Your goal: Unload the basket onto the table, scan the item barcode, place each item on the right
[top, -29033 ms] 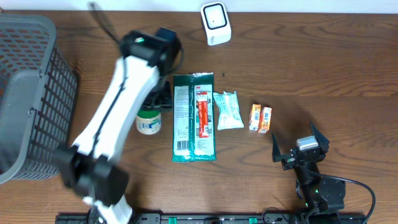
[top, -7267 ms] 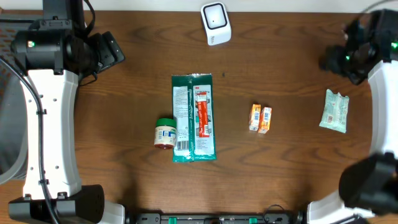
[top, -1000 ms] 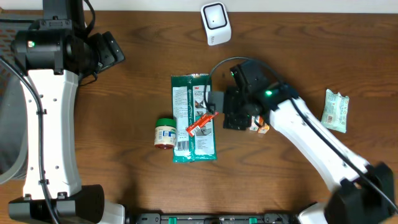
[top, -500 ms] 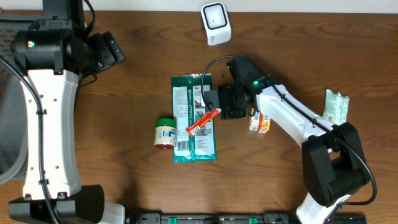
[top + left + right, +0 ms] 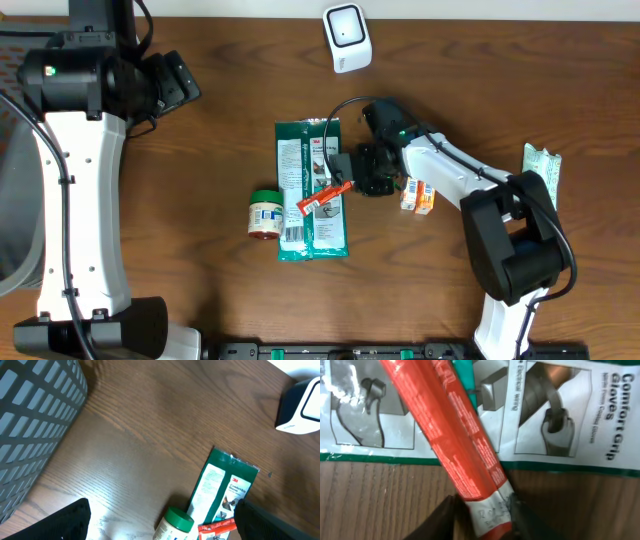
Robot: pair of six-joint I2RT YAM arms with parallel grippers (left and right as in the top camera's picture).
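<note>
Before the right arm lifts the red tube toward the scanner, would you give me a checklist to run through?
1. Right jaws on the red tube: ok, they pinch its crimped end.
2. Tube free of the gloves pack: cannot tell, it lies slanted across the pack.
3. Barcode on the tube located: ok, it shows on the upper side.
4. Way to the scanner: ok, nothing tall stands between.
5. Orange boxes clear of the right arm: cannot tell, they sit right beside the wrist.
6. Left jaws out of the way: ok, open and far off near the basket.
</note>
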